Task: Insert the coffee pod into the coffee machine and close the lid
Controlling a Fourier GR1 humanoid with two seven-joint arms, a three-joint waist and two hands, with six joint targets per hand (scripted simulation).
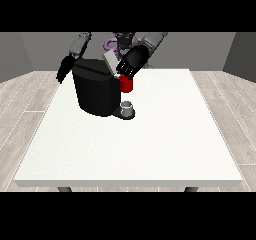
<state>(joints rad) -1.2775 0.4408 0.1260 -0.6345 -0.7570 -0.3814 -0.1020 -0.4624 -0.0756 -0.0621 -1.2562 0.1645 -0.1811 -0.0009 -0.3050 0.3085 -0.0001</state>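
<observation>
A small grey cup (128, 107) sits nearest, below the black coffee machine (97, 91), whose lid (109, 62) seems raised beside the fingers of the hand at the view's right (132, 61), which appear curled around the red coffee pod.

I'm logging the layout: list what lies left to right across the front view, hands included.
Hand at the view's left → coffee machine → small grey cup on the machine's base → hand at the view's right → bare stretch of white table.
</observation>
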